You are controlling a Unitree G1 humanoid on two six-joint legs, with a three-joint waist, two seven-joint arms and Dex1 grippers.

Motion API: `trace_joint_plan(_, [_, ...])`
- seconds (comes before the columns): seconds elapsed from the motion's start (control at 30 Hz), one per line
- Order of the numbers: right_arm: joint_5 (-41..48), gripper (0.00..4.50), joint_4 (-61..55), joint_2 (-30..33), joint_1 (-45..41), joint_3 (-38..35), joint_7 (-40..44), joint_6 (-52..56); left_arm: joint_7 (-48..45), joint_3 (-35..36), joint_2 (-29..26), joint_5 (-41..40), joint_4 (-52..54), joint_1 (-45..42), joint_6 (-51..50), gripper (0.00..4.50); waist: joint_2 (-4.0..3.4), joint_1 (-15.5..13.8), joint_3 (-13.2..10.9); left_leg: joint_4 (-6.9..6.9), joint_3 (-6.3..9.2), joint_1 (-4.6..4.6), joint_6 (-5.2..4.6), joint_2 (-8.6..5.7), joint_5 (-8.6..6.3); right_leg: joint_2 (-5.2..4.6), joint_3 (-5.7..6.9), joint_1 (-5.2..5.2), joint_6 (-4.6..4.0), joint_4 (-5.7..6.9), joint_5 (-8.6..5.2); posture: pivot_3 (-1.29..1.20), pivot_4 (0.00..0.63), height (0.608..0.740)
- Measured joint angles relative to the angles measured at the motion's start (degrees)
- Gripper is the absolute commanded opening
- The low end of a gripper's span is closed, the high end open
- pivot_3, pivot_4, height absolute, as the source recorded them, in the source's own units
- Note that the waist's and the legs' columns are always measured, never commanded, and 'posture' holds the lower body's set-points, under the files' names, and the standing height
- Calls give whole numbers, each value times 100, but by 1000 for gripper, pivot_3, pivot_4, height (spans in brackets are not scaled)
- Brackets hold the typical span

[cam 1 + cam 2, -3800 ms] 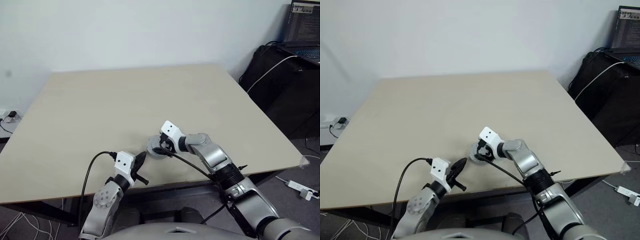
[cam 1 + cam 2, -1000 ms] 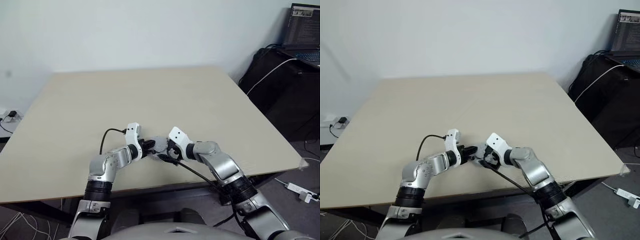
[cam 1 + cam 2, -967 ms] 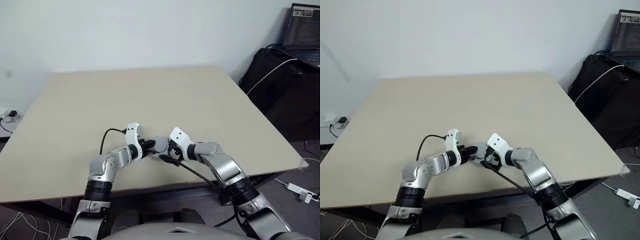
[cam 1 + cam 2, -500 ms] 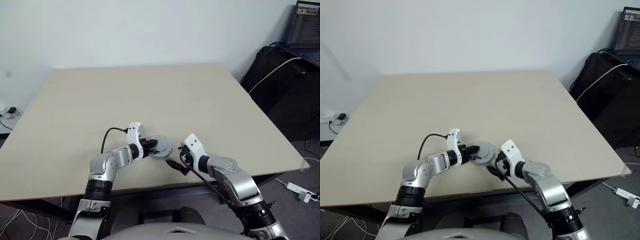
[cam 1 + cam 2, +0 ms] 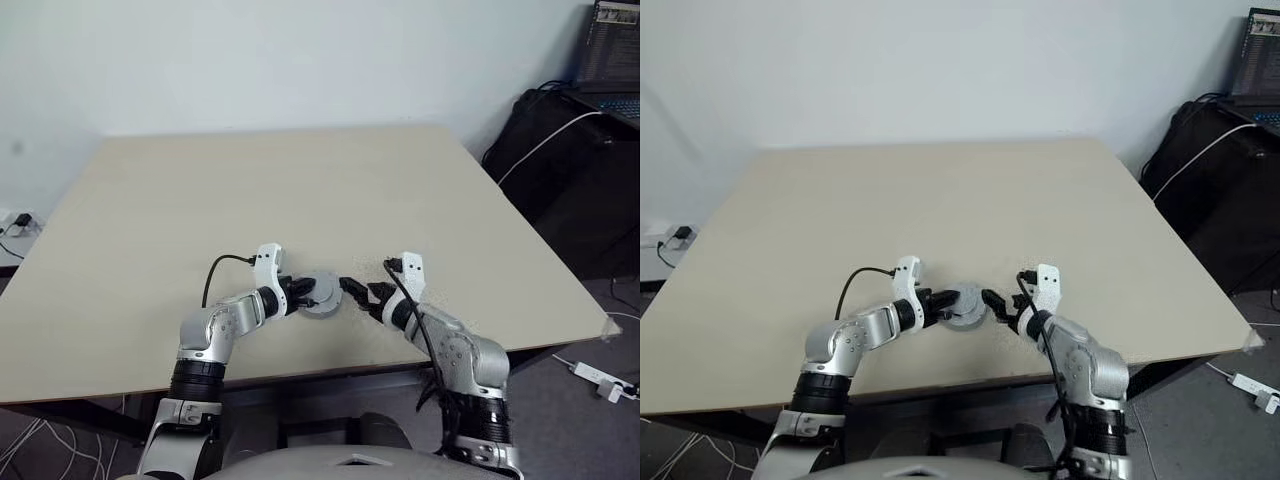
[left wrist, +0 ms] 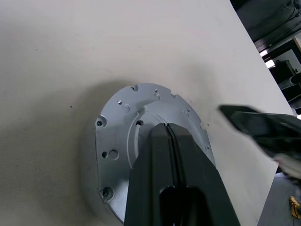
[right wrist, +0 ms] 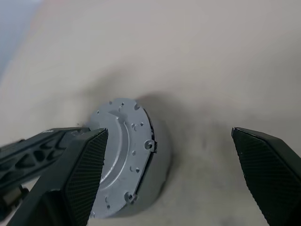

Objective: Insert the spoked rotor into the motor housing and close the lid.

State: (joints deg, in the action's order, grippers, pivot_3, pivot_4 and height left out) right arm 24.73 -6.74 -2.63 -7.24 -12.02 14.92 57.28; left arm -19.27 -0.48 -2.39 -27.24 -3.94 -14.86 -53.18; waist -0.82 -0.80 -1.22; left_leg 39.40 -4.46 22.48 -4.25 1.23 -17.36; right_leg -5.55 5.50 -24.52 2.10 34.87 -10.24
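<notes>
Moving in toward the lid, the right gripper [image 5: 362, 293] is now hanging just beside it, jaws spread wide and empty. On the table [image 5: 250, 190], the lid [image 6: 141, 127] is sitting on the motor housing (housing and spoked rotor presumably hidden beneath, so the contents cannot be confirmed). The left gripper [image 6: 168, 129], fingers pressed together, is resting its tips on the lid's smooth top. The lid is looking like stiff, slick metal, best gripped across its rim.
</notes>
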Motion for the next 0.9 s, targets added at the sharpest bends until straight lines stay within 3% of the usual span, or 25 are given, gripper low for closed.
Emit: trace_joint_plan(0.9, [1799, 4488, 1289, -186, -518, -590, -323, 894, 34, 2, -22, -24, 139, 115, -1, 0, -6, 154, 8, 2, -2, 6, -1, 3, 12, 24, -21, 15, 22, 8, -7, 0, 0, 740])
